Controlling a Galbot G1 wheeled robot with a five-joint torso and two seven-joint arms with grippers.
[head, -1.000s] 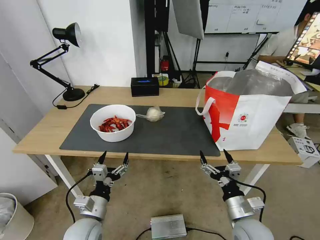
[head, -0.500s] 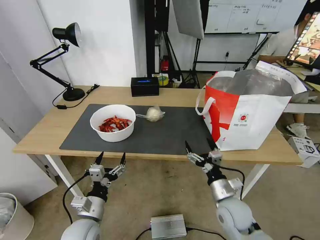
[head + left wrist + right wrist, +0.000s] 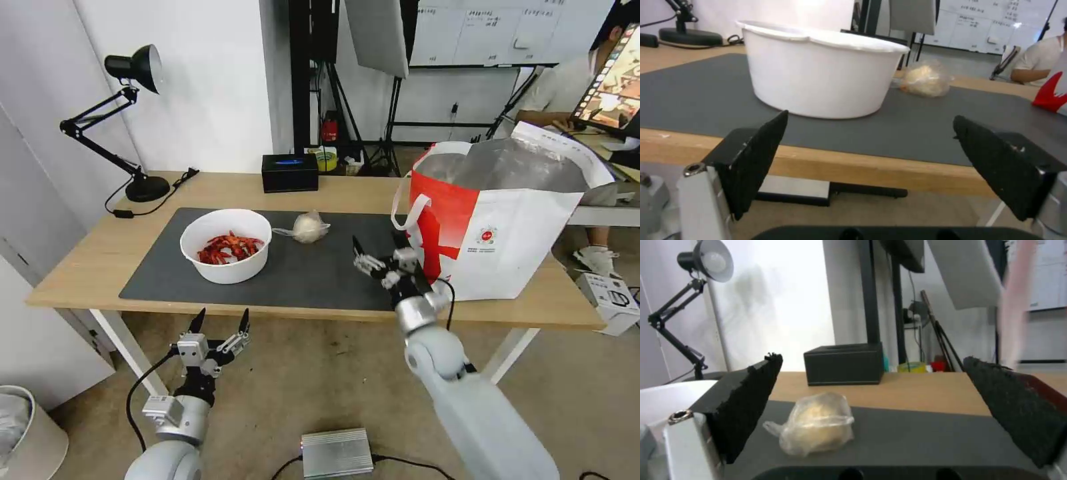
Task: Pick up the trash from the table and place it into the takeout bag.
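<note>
Light-wood table (image 3: 100, 253), grey mat (image 3: 320, 267); right end effector (image 3: 379, 248) above, spread, empty.

A studio-like lab: whiteboard (image 3: 480, 30), light stands (image 3: 393, 113), softbox (image 3: 377, 33) behind the table (image 3: 87, 260).

Robot body, two arms.
- Arm links: smooth rounded shells, light grey-white, ending in a brushed silver cylindrical wrist collar.
- Wrist: small silver box-shaped module on the side of each collar; black neck section above it.
- Cables: one black cable looping from each wrist section.
- Left claw (image 3: 219, 320): silver metal finger bases, black tapered pointed fingers (image 3: 756, 158) with flat matte pads; one round screw head in the silver base.
- Right claw (image 3: 377, 244): same build; black pads rough, frayed at the edges.
</note>
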